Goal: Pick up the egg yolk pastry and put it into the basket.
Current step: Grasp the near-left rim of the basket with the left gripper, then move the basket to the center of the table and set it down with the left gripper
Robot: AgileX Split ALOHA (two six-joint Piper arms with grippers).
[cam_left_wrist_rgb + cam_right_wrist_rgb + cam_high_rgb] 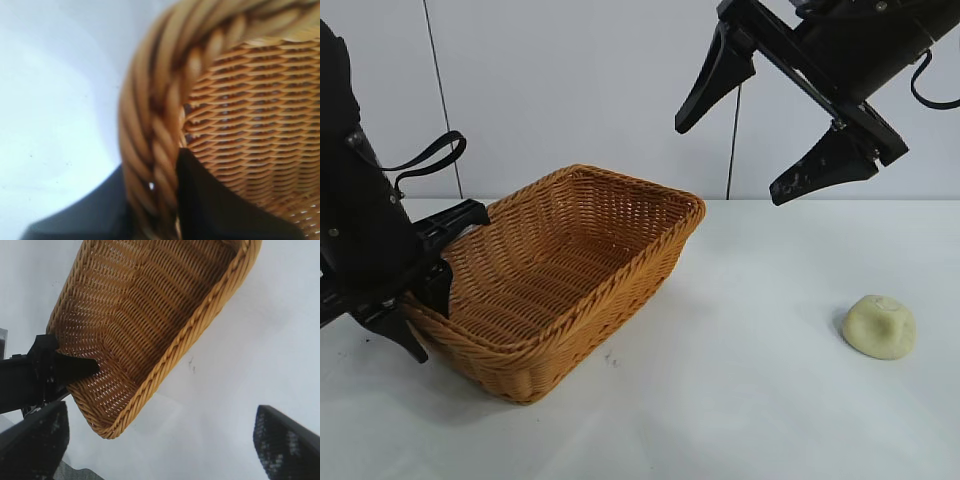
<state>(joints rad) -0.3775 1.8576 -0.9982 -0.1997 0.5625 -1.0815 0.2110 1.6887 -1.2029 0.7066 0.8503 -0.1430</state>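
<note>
The left gripper's [415,315] fingers [220,205] are clamping the braided rim of the basket [570,270] at its near-left corner, one finger sitting inside against the woven wall and the other outside it; the left wrist view shows the rim passing straight between them. The left arm is standing low at the exterior view's left edge, its gripper pointing steeply down at that corner.

The right gripper [775,125] is hanging high above the surface [750,400], its two fingers [715,80] spread wide apart and gripping nothing, angled down toward the basket.

The basket is resting on the white surface, left of centre, with nothing visible inside it. The egg yolk pastry [879,326] is lying on the surface well to the right of the basket, below the right gripper and apart from it.
</note>
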